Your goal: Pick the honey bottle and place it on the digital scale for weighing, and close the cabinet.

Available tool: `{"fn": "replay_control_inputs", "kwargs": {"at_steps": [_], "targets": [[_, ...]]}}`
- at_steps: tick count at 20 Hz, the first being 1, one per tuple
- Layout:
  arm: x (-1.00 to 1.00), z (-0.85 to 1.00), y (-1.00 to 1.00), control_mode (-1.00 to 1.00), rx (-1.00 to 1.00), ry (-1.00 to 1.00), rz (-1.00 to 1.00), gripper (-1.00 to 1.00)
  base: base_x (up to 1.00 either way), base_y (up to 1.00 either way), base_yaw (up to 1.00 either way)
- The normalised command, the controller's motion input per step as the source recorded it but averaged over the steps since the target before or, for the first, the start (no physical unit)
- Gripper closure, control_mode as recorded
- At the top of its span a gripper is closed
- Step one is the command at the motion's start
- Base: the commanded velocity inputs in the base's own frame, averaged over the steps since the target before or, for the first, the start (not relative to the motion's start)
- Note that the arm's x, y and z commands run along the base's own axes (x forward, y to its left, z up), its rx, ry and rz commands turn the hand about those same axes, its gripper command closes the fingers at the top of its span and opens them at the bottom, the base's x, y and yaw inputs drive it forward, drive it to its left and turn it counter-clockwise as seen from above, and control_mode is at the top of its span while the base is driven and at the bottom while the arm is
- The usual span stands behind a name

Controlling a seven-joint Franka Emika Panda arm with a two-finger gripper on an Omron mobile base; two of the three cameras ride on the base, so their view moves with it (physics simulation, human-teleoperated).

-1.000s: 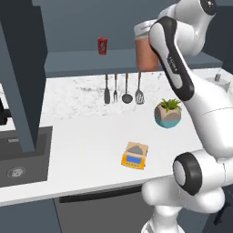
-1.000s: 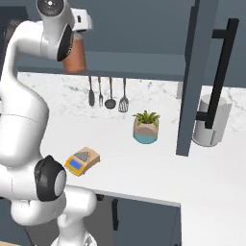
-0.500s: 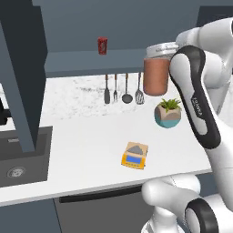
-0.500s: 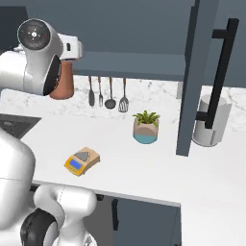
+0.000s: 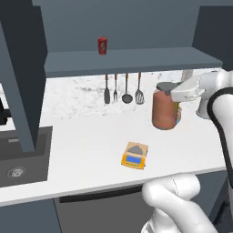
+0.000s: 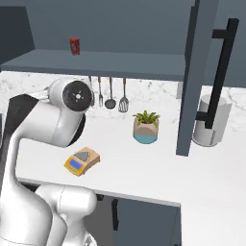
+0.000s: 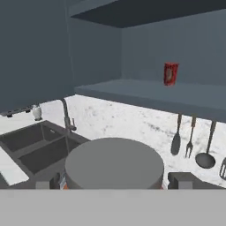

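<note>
In the left base view the honey bottle (image 5: 164, 109) sits right of centre, above the tabletop (image 5: 86, 145). The digital scale (image 5: 134, 155) lies below it, toward centre. 4 utensils (image 5: 123, 90) hang above, the can (image 5: 103, 45) on the shelf (image 5: 132, 59) at top, the sink (image 5: 18, 154) at far left.
</note>
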Motion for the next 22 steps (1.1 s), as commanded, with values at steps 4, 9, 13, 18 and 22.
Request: {"fn": "replay_control_inputs", "kwargs": {"at_steps": [4,9,13,18,22], "targets": [[0.11,-0.67,-0.2,-1.0,0.0,-0.03,0.47,1.0,0.0,0.0,0.0],[0.31,-0.49,-0.2,-1.0,0.04,-0.15,0.46,1.0,0.0,0.0,0.0],[0.45,-0.45,-0.19,-1.0,0.07,-0.05,0.33,1.0,0.0,0.0,0.0],[0.52,-0.51,-0.06,-1.0,0.0,0.0,0.2,1.0,0.0,0.0,0.0],[0.44,-0.39,0.02,-1.0,-0.01,0.03,0.02,1.0,0.0,0.0,0.0]]}}
